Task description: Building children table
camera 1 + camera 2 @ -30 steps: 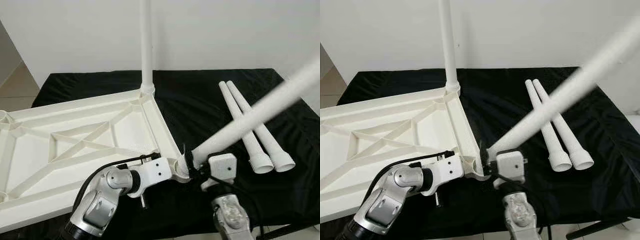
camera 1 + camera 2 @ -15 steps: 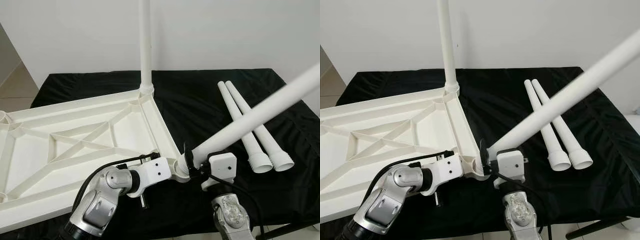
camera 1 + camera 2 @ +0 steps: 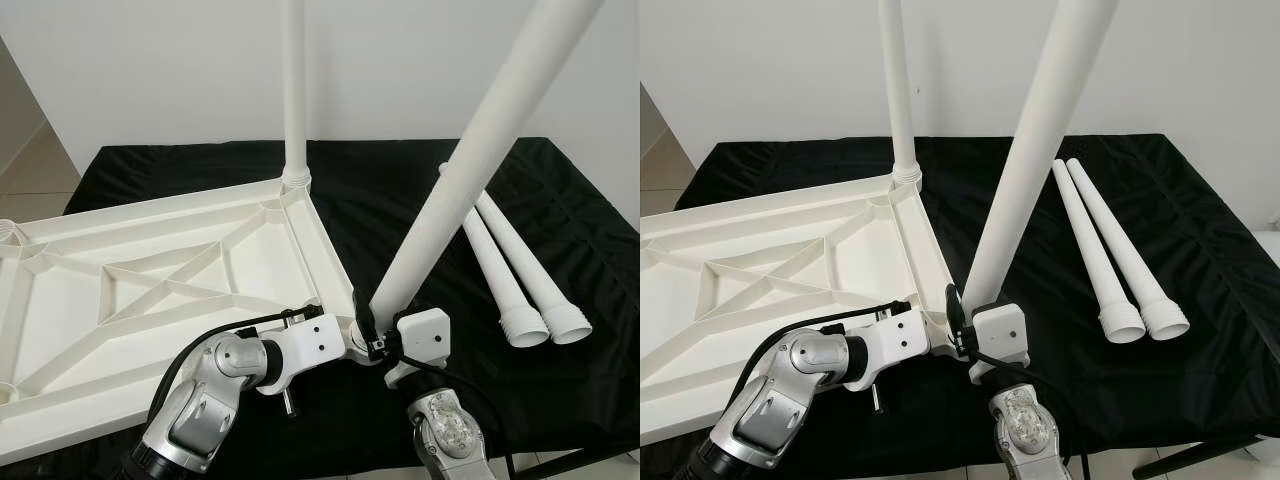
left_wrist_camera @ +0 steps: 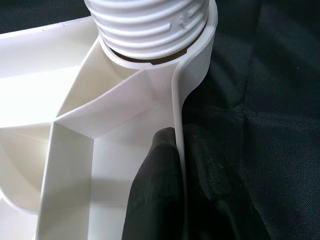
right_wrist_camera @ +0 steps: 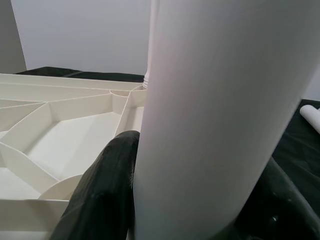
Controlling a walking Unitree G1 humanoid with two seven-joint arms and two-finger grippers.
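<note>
The leg (image 3: pixel 470 170) in the right tool (image 3: pixel 372 335) has swung up: half a second ago it lay well over to the right, and now it stands much nearer upright, leaning only a little right of the corner socket (image 4: pixel 165 60) at the near right corner of the tabletop (image 3: pixel 150 290). That puts its ribbed, threaded foot right at the mouth of the socket, as the left wrist view shows, so by my reading the step in hand is seating and screwing in the second leg, with alignment nearly reached but not yet square.

The right tool is clenched around the leg's base, black fingers (image 5: pixel 107 185) on either side of the tube. The left tool (image 4: pixel 175 185) pinches the tabletop's thin rim just beside the socket, one finger inside the wall and one outside, steadying it.

The leg is a smooth, matt white plastic tube, wider toward the threaded end. The tabletop lies upside down, a hard white moulded tray shape with thin ribs crossing in an X. A first leg (image 3: pixel 293 90) stands upright in the far corner. Two spare legs (image 3: pixel 520 270) lie side by side on the black cloth (image 3: pixel 390 190) that covers the counter, flared ends toward the robot
</note>
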